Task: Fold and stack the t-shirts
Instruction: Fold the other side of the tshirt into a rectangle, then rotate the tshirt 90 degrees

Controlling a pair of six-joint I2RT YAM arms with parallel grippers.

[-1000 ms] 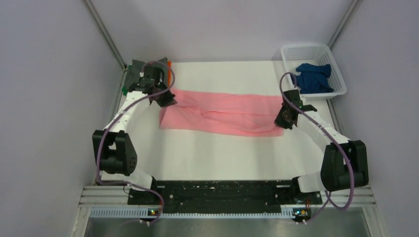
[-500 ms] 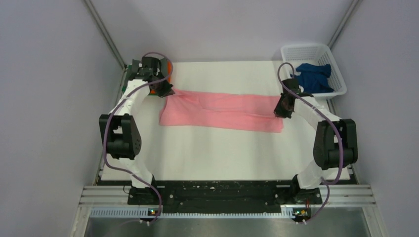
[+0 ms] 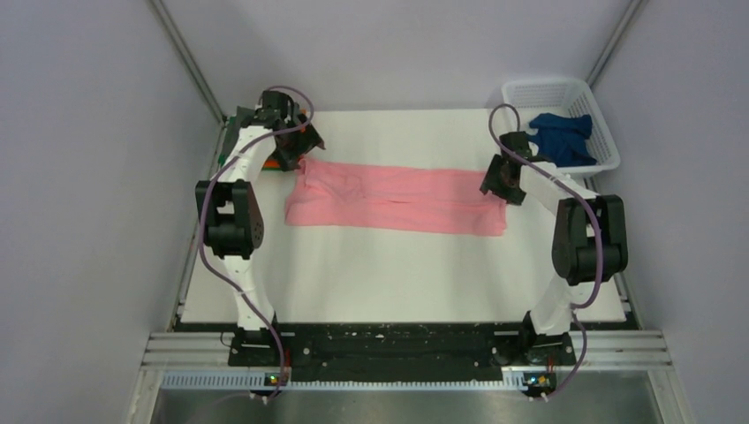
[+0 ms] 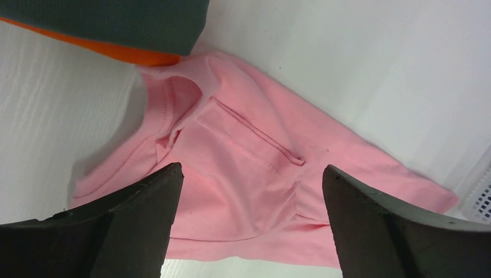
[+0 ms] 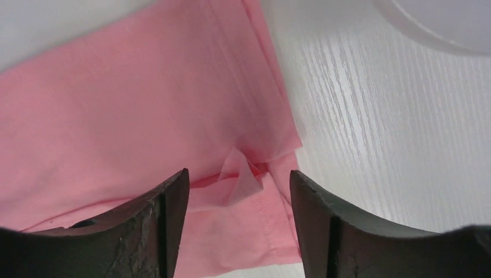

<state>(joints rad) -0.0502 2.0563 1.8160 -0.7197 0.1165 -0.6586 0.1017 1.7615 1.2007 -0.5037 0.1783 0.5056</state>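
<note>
Pink cloth runs as a long folded band across the middle of the white table (image 3: 397, 274): the pink t-shirt (image 3: 397, 199) lies flat, its ends near the two arms. From above, the left gripper (image 3: 305, 146) hangs over the band's far left corner and the right gripper (image 3: 495, 184) over its right end, but that view does not show how their jaws stand. The wrist cameras do. The left gripper (image 4: 249, 174) is released, jaws wide apart above the collar end and nothing between them. The right gripper (image 5: 238, 174) is also let go, jaws apart over the hem, where a small pucker of cloth stands up. The left wrist view shows a dark grey shirt (image 4: 116, 17) lying on an orange shirt (image 4: 136, 54), just beside the pink collar. Only the top view shows the navy shirt (image 3: 559, 137) bunched in the white basket (image 3: 548, 88) at the far right corner.

A second ago both grippers were clenched on the shirt's ends, and its near edge sagged and wrinkled. Both arms now reach farther back.
</note>
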